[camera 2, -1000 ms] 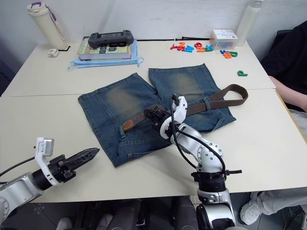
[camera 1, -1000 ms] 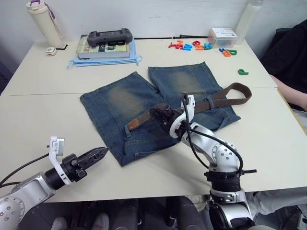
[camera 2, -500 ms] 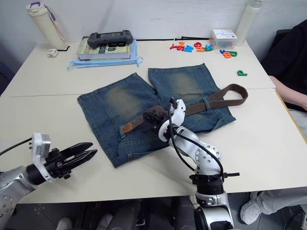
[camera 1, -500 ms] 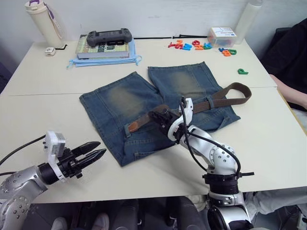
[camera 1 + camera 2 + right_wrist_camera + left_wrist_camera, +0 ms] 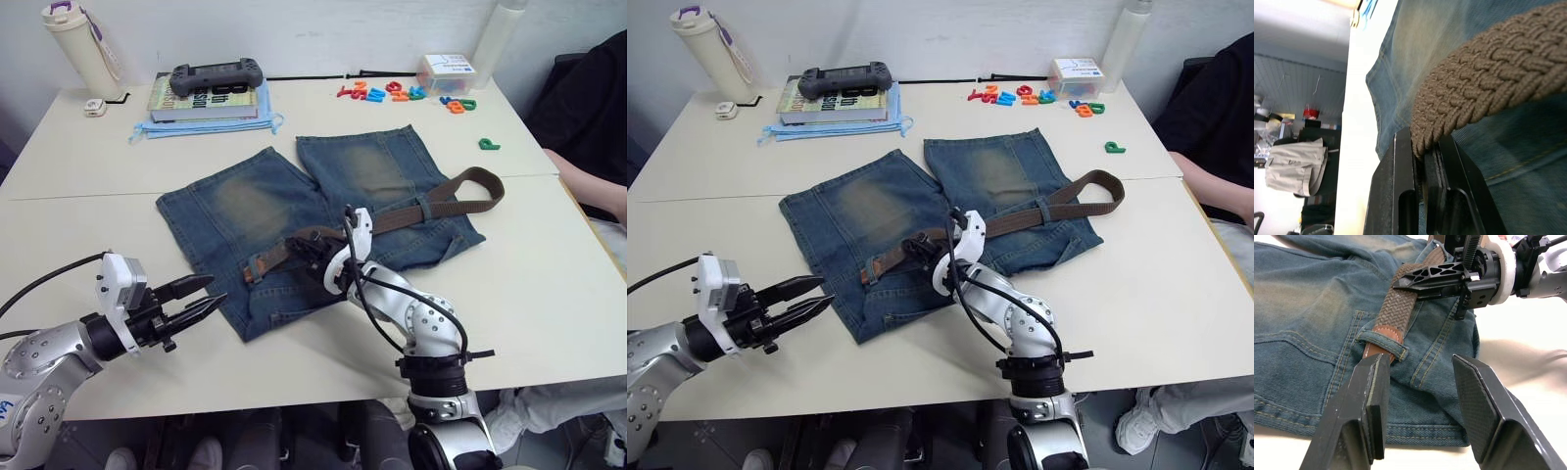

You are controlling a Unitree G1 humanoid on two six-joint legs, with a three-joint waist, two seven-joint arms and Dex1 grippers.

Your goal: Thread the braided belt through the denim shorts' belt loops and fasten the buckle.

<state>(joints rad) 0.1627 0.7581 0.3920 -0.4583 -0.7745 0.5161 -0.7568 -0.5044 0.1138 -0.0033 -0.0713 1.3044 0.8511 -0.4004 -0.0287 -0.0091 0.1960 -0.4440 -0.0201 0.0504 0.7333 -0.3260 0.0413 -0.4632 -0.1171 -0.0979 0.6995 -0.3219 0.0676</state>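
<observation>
Belt (image 5: 431, 204) lies across the shorts (image 5: 294, 220), pinched by the right gripper (image 5: 306, 253); left gripper (image 5: 201, 298) hovers open nearby. Books (image 5: 204, 101) and toy letters (image 5: 392, 92) sit behind.

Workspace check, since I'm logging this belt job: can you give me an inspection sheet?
Surface: pale table.
Job's things: shorts lying flat; belt across the waistband, tan tip in a loop.
Clutter: book stack with controller, bottle, toy letters.
Pincers: left pincer open beside the shorts; right pincer shut on the belt.
Cables: black cable along the left arm.
Surroundings: person seated at the table's right.
</observation>
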